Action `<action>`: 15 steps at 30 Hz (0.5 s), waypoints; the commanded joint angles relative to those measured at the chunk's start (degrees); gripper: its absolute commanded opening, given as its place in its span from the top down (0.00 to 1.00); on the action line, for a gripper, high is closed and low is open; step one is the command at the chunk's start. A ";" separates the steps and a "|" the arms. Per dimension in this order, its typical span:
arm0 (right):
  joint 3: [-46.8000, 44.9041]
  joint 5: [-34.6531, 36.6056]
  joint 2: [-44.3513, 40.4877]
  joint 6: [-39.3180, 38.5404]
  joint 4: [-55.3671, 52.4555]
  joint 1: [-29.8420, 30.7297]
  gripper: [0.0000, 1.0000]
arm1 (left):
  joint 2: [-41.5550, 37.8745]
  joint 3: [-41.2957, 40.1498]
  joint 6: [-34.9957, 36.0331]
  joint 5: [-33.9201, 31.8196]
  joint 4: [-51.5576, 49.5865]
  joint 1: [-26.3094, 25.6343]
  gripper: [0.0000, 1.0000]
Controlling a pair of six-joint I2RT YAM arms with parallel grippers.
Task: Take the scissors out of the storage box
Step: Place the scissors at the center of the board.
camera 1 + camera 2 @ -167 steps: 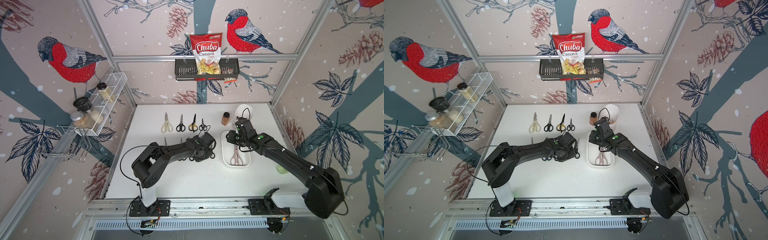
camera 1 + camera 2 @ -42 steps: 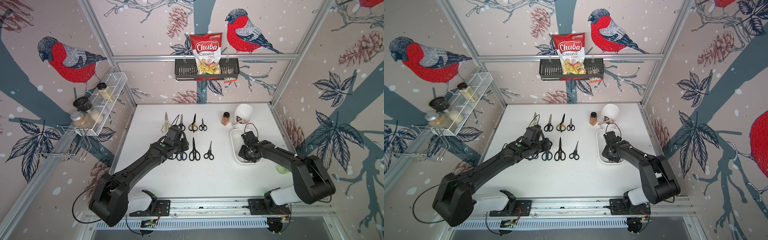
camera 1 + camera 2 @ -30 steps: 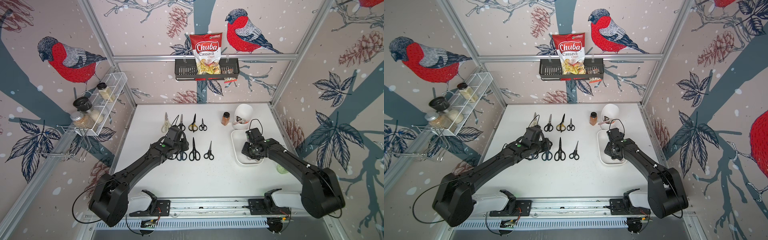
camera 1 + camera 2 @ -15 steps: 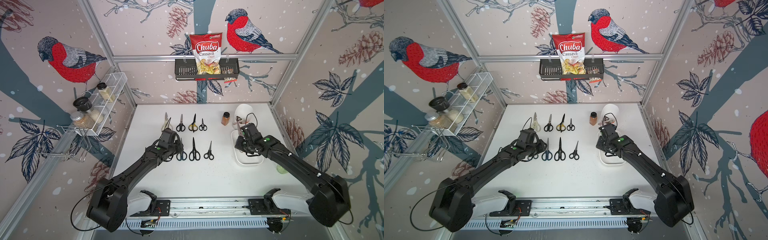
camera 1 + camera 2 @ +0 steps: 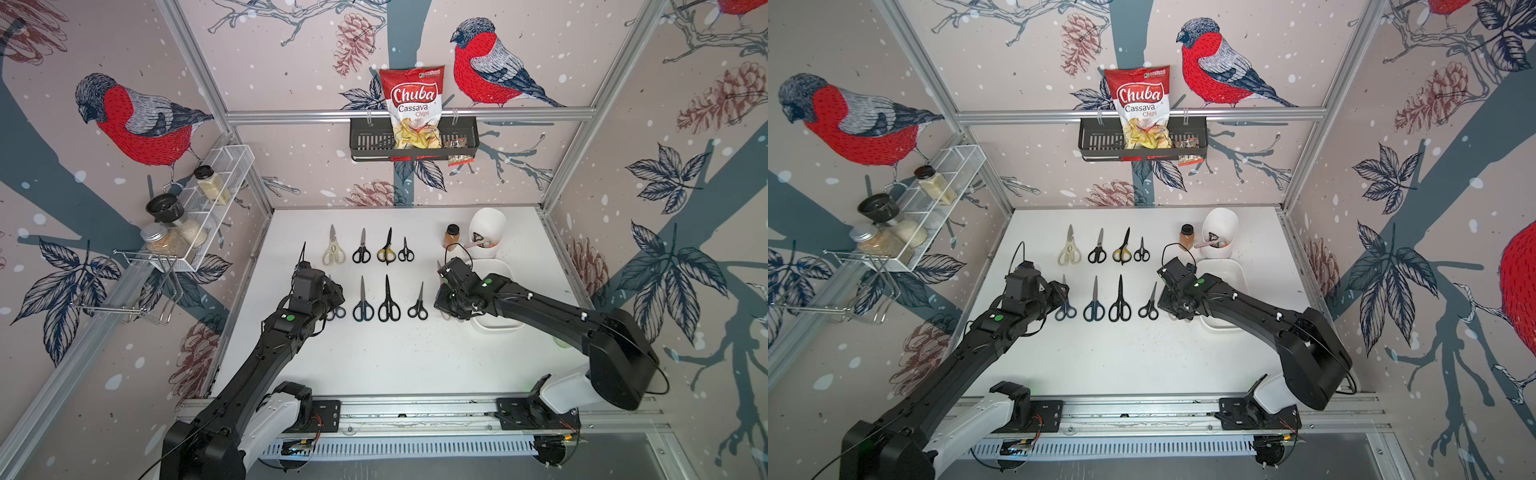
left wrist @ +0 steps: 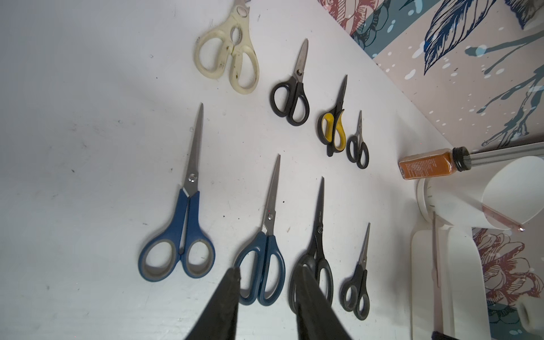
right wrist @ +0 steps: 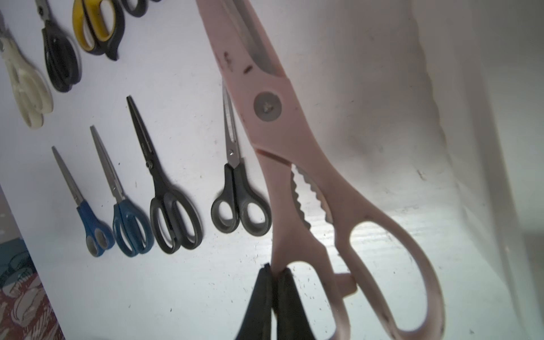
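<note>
In both top views the right end effector (image 5: 446,309) (image 5: 1177,309) hangs over the counter (image 5: 395,365), with the box (image 5: 498,329) just beside it on one side and the rows of laid-out scissors (image 5: 388,299) on the other. The blade tip of the pink scissors (image 5: 439,266) pokes out past its wrist toward the back wall. The left end effector (image 5: 336,291) (image 5: 1061,291) hovers at the far end of the near row, above a blue-handled pair. In the left wrist view its fingers (image 6: 223,303) stand partly apart and grip nothing. The laid-out pairs lie ahead of it in two rows, long axes roughly parallel, handles toward it and blades away. In the right wrist view the fingers (image 7: 259,300) are pinched tight on one handle loop of the pink pair. Its long axis runs straight out from the end effector, handles near and closed blades pointing away. The box wall rises on its far side. Whether the pair touches the counter I cannot tell.
</note>
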 commanded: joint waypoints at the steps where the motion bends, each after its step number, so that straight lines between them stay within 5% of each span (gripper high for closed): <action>1: 0.07 0.17 2.32 2.33 3.34 -1.39 1.00 | -1.73 -0.59 1.03 -2.33 -0.24 0.27 0.61; 15: 9.18 2.59 17.52 -1.59 3.11 -2.15 1.00 | -4.34 -1.29 1.37 -4.19 -1.47 0.35 0.51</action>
